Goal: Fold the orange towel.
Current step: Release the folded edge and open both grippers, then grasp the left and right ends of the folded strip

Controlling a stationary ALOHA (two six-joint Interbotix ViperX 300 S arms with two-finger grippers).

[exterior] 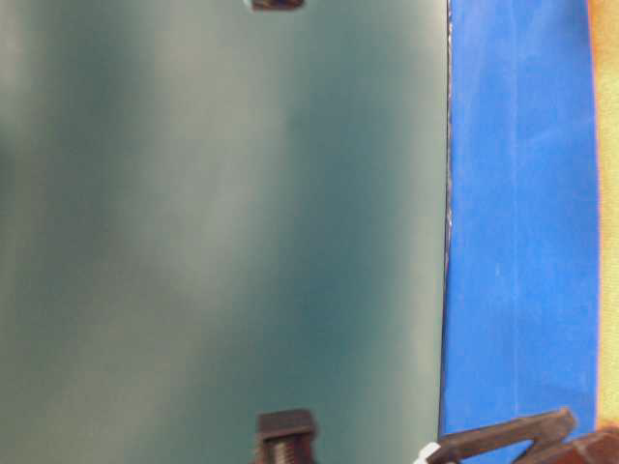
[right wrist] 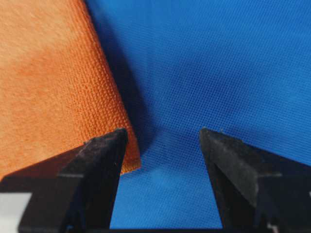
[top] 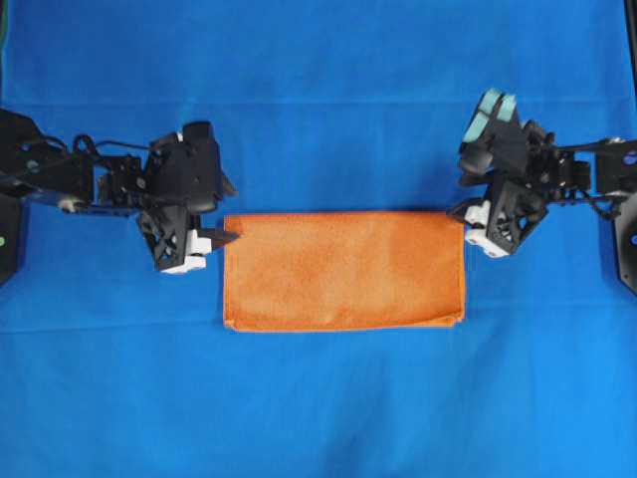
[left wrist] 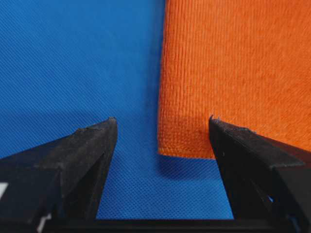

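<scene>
- Orange towel (top: 343,270) flat at centre of the blue cloth (top: 318,100) covering the tabletop, already a wide rectangle, long axis running 9 to 3 o'clock.
- Left pincer (top: 221,239) just off the 9 o'clock short edge, near its top corner; right pincer (top: 460,211) at the 3 o'clock edge's top corner; both about equally near.
- Both pincers spread apart, holding nothing.
- Woven, ribbed terry cloth, soft, stitched hem, rounded corners; probably limp when lifted.
</scene>
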